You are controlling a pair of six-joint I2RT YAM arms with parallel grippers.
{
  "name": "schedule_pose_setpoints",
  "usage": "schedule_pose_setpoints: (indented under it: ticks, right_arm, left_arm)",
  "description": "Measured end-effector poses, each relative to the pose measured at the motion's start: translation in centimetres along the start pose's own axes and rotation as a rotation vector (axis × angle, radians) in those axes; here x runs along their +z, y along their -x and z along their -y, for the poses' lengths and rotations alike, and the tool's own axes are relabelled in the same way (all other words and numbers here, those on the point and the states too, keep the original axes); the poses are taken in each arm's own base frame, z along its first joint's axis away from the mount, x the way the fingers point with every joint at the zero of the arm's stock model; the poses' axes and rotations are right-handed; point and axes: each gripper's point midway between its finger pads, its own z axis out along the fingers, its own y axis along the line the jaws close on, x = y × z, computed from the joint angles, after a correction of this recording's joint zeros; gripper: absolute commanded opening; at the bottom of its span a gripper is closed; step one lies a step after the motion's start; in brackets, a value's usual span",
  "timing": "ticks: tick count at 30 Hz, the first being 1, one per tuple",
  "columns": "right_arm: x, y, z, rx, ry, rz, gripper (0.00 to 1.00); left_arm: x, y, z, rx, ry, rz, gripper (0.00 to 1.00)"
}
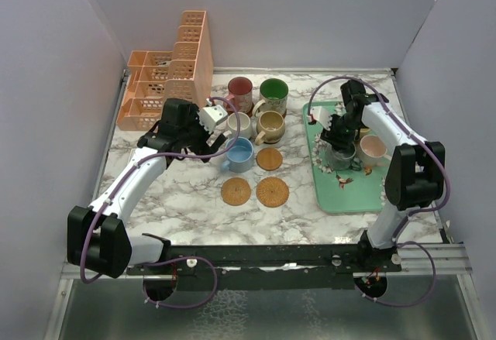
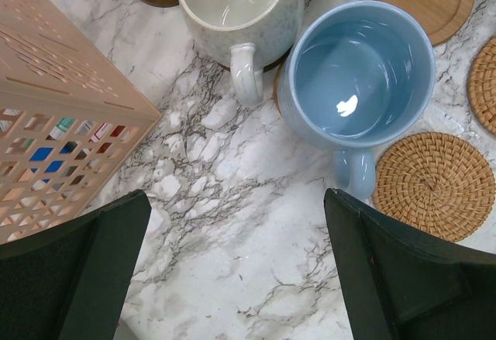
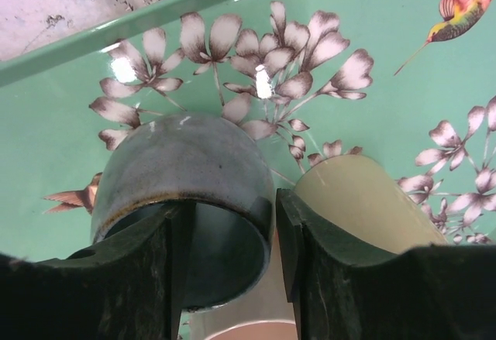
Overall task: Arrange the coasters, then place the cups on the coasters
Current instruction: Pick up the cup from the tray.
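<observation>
While my right gripper [image 3: 232, 224] hangs part-open, gripping nothing, the grey cup [image 3: 178, 162] on the tray [image 3: 46, 146] sits directly beneath, one finger inside its rim, one outside beside the yellow cup [image 3: 356, 200].

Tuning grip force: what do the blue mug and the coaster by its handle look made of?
The blue mug looks like glazed ceramic: a bright glint sits on its smooth inside. The coaster by its handle looks like woven rattan or a similar fibre, matte, with braided rings.
</observation>
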Motion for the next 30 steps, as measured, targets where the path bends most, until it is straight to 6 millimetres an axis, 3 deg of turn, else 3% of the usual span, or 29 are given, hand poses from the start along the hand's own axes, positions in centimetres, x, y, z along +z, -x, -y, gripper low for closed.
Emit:
schedule_pose_setpoints:
  ticks: [10, 16, 21, 24, 28, 30]
  right_arm:
    - [-0.2, 0.6, -0.4, 0.246, -0.016, 0.017, 0.25]
    - [0.0, 0.5, -1.0, 0.463, -0.036, 0.003, 0.22]
    - [0.2, -0.6, -1.8, 0.606, -0.074, -0.04, 0.3]
    - [-0.4, -1.0, -2.5, 0.639, -0.09, -0.058, 0.41]
    - [-1.6, -0.7, -2.6, 0.623, -0.107, -0.039, 0.57]
    - [-2.2, -0.3, -2.4, 0.595, -0.112, -0.016, 0.6]
  left_arm:
    - [0.0, 0.2, -0.1, -0.002, 0.004, 0.007, 0.99]
    - [0.1, 0.3, -0.2, 0.0, 0.007, 0.012, 0.99]
    - [0.1, 0.3, -0.2, 0.0, 0.008, 0.013, 0.99]
    - [0.1, 0.3, -0.2, 0.0, 0.009, 0.013, 0.99]
    - [0.1, 0.3, -0.2, 0.001, 0.01, 0.013, 0.99]
    - [0.1, 0.4, -0.2, 0.001, 0.01, 0.014, 0.99]
